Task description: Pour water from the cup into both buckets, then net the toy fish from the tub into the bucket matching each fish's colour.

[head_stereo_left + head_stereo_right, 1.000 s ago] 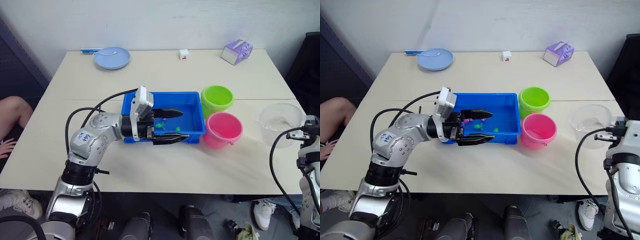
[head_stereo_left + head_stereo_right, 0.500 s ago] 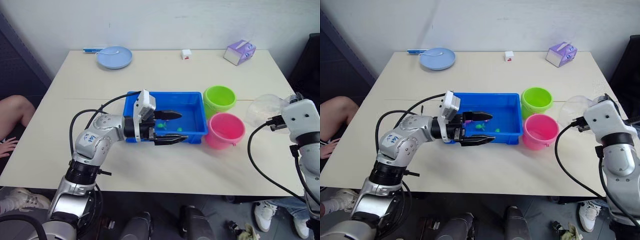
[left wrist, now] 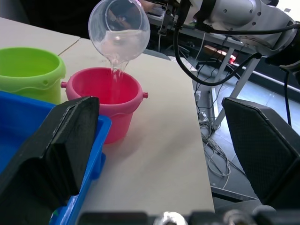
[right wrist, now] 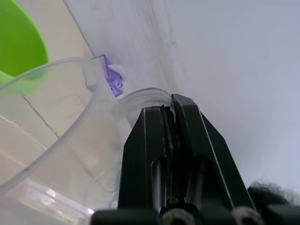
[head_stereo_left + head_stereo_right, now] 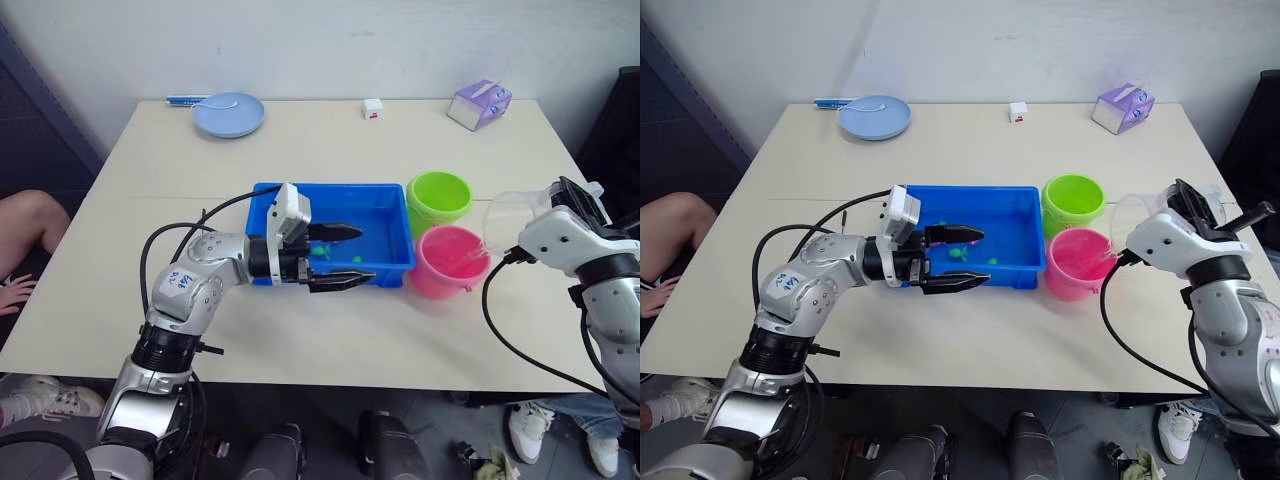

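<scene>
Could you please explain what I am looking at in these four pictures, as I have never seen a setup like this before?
This is a humanoid robot with two arms, each ending in a gripper of two black fingers. Two pictures come from cameras in its head, looking down over a beige table. The other two come from cameras on its wrists, looking along the fingers.

On the table sit a blue tub with small toy fish in it, a green bucket, a pink bucket, a pale-blue plate and a purple box.

The right gripper is shut on the handle of a clear cup, tilted so that water runs into the pink bucket. The left gripper hangs open and empty at the tub. A person's leg shows at the side.
</scene>
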You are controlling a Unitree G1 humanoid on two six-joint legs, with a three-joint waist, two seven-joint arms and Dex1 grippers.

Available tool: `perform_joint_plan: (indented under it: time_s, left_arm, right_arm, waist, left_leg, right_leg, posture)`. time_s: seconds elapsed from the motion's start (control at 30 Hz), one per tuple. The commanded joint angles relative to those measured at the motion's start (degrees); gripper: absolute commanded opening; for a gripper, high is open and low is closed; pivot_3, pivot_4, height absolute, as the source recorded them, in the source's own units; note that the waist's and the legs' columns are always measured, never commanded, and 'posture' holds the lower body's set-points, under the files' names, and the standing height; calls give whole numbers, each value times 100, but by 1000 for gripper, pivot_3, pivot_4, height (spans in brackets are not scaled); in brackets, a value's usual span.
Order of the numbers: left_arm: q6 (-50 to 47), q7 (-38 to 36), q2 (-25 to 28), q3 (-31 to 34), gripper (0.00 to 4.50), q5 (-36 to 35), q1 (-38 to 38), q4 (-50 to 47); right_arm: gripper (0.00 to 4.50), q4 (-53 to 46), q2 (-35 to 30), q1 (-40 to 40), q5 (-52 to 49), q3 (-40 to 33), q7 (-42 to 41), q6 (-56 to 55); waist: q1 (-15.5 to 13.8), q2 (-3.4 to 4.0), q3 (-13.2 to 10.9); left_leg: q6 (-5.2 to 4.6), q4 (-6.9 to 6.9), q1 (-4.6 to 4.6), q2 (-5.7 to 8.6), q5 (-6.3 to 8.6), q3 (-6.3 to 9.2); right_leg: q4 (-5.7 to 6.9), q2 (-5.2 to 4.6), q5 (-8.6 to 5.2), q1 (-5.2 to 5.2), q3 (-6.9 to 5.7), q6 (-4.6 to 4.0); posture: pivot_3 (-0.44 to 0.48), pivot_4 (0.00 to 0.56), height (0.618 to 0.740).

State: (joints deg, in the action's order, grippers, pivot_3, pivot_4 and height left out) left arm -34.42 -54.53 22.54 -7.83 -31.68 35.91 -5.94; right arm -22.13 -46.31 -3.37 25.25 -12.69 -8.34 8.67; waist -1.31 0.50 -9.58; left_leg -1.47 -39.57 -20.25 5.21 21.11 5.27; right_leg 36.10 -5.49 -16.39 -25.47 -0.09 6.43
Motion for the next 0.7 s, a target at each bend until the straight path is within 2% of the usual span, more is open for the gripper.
perform_joint_plan:
  time_s: [0.03,0.4,0.7]
  left_arm:
    - [106,38,-46,92,4500,-9,39,-129]
    - [324,433,-303,191,4500,218,230,256]
    - [540,852,-578,240,4500,510,479,690]
  right_arm:
    - [694,-131,247,-132,-223,-281,-30,56]
    - [694,-70,1275,-521,-1728,-1215,-282,1156]
    - [694,341,1935,-1694,-3323,-1918,-169,2813]
  waist:
    - [0,-1,0]
    - [0,-1,-1]
    - [9,0,0]
  left_leg:
    - [0,0,0,-1,0,0]
    - [0,-3,0,-3,0,1]
    - [0,-3,0,-2,0,1]
  right_leg:
    - [0,0,0,0,0,0]
    - [1,0,1,1,-1,2]
    - [2,-2,1,0,0,2]
  posture:
    - [0,150,740]
    - [0,150,740]
    - [0,150,740]
